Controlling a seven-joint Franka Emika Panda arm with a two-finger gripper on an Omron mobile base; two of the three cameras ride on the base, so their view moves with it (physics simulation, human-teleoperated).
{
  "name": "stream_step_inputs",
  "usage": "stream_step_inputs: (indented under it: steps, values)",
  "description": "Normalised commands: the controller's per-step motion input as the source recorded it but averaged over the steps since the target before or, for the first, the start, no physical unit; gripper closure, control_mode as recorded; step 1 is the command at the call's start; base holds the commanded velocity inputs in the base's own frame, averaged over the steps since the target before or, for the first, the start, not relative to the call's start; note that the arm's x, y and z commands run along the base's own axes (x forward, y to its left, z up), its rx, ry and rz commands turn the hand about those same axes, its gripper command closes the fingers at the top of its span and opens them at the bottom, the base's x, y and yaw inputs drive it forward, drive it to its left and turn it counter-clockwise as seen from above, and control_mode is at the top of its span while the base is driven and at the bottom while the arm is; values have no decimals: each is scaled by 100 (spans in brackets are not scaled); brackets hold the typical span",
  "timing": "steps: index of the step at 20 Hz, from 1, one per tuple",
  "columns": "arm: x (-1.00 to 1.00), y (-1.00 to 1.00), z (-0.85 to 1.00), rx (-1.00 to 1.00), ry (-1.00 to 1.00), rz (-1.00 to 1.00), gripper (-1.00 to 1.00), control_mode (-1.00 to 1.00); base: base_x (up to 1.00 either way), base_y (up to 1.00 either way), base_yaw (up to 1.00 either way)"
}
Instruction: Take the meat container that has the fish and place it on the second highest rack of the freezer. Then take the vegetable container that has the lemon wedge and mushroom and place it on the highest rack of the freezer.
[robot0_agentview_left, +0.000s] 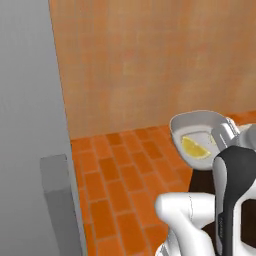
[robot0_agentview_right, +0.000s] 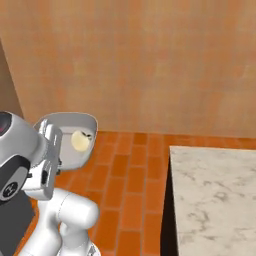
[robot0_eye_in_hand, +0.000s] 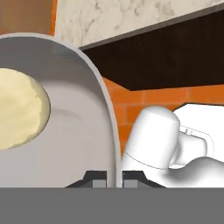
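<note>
Claw (robot0_eye_in_hand: 114, 178) pinching veg container (robot0_eye_in_hand: 65, 109) by its rim, held up in the air beside marble bench (robot0_agentview_right: 215, 195). Lemon wedge (robot0_agentview_left: 195, 148) + mushroom (robot0_agentview_right: 80, 140) inside. Keep it level, swing slow twd freezer (robot0_agentview_left: 30, 125), aim for top rack.

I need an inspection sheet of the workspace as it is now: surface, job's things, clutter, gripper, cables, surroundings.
Surface: marble counter, bare.
Job's things: grey vegetable container held above the floor, with lemon wedge and pale mushroom inside.
Clutter: nothing seen.
Gripper: gripper shut on the container's rim.
Cables: nothing seen.
Surroundings: orange brick floor, tan wall, grey panel at left.
</note>
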Motion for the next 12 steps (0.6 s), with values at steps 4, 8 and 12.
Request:
stream_step_inputs:
  steps: [4,8,12]
  values:
    - [0,0,0,0,0,0,100,100,96,-13,14]
    - [0,0,0,0,0,0,100,100,100,1,22]
    - [0,0,0,0,0,0,100,100,85,23,49]
